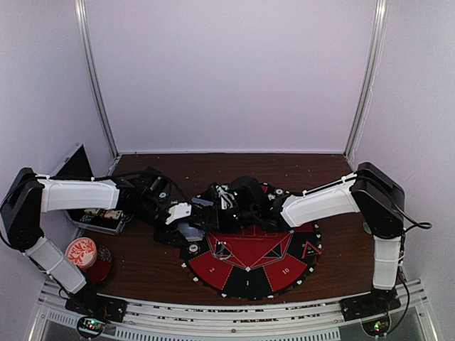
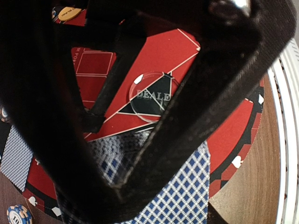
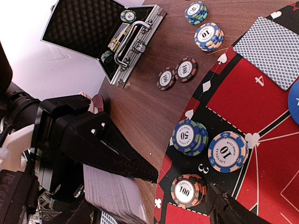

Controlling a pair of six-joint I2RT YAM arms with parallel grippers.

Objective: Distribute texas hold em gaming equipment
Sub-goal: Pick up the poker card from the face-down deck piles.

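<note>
The thick stack of blue-checked playing cards (image 2: 177, 196) is squeezed in the left claw (image 1: 186, 222), which is closed tight on it, up over the left edge of the big round red-and-black mat (image 3: 233, 93); the right claw (image 1: 207, 206) is wide open just beside the stack and holds nothing; one card (image 3: 273, 51) lies face down on the mat; three round striped chips marked 50 (image 3: 189, 136), 10 (image 3: 227, 151) and 100 (image 3: 187, 190) lie near the mat's rim; more chips (image 3: 209, 36) lie on the brown wooden tabletop (image 3: 149, 107), near an open silver case (image 3: 100, 32)
</note>
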